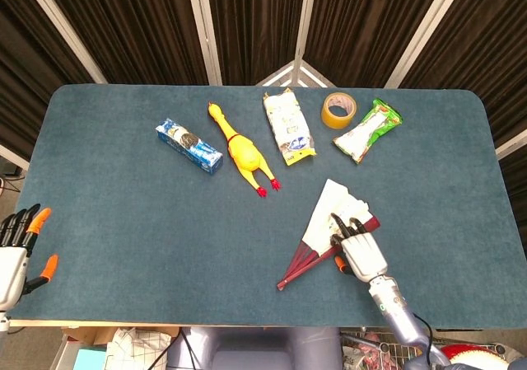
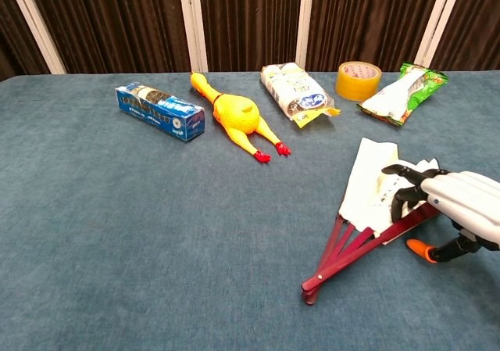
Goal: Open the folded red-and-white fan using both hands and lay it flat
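The red-and-white fan (image 1: 323,220) lies partly spread on the blue table, right of centre; its red ribs (image 2: 348,245) meet at a pivot pointing toward the front edge. My right hand (image 1: 359,250) comes in from the front right. Its dark fingertips (image 2: 400,187) press down on the white paper and the outer red rib, while the orange-tipped thumb (image 2: 421,250) stays apart on the cloth. My left hand (image 1: 16,250) hangs off the table's front left corner, fingers spread, holding nothing; the chest view does not show it.
Along the back stand a blue box (image 1: 189,146), a yellow rubber chicken (image 1: 240,151), a white snack bag (image 1: 288,126), a tape roll (image 1: 338,110) and a green packet (image 1: 367,129). The table's front edge (image 1: 247,324) runs a little in front of the fan's pivot.
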Controlling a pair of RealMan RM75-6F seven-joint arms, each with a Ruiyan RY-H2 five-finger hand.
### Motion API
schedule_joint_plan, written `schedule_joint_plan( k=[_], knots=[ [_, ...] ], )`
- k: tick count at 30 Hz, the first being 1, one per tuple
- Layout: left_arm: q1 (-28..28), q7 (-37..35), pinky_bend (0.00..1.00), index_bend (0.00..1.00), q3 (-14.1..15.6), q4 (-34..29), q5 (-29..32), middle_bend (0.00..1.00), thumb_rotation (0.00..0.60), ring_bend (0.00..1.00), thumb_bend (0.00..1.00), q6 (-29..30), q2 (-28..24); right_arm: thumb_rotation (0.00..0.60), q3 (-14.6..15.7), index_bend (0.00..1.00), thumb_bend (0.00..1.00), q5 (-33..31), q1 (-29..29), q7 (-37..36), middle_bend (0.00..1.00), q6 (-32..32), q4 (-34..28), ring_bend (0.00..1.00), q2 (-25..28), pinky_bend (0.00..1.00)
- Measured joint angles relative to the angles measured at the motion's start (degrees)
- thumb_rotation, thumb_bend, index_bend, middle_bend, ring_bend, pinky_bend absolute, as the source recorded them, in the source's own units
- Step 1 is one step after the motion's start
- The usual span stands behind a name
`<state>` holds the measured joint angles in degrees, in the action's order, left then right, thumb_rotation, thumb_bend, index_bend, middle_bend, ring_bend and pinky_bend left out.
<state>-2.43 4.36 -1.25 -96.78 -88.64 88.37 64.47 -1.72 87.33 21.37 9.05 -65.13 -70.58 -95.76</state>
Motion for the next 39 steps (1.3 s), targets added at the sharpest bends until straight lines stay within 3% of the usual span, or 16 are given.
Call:
schedule_joint_plan(
  k=[5,19,27,39],
  knots=[
    [0.06,-0.22,0.02,0.09,-0.05,0.06,0.02,0.00,0.600,0.00,0.54,0.18,-0.06,0.600,-0.03,0.51,0.39,0.31,0.05,-0.95,0.10,-0.81,-0.20,0.23,0.14,0.14],
    [0.11,0.14,0.02,0.09,-0.12,0.01,0.01,0.00,0.600,0.00,0.54,0.42,0.21,0.600,-1.54,0.53,0.39,1.27,0.00,-7.74,0.11,-4.85,-2.54,0.23,3.73,0.14],
    [0.14,0.60,0.02,0.09,-0.04,-0.16,-0.09,0.00,0.600,0.00,0.54,0.46,0.35,0.600,-1.58,0.54,0.40,1.17,0.17,-8.04,0.11,-4.99,-4.16,0.23,5.55,0.14],
    [0.16,0.00,0.02,0.09,-0.21,-0.06,0.09,0.00,0.600,0.00,0.54,0.57,0.16,0.600,-1.20,0.76,0.42,1.36,0.72,-7.66,0.15,-4.70,-2.71,0.24,5.16,0.15]
  ],
)
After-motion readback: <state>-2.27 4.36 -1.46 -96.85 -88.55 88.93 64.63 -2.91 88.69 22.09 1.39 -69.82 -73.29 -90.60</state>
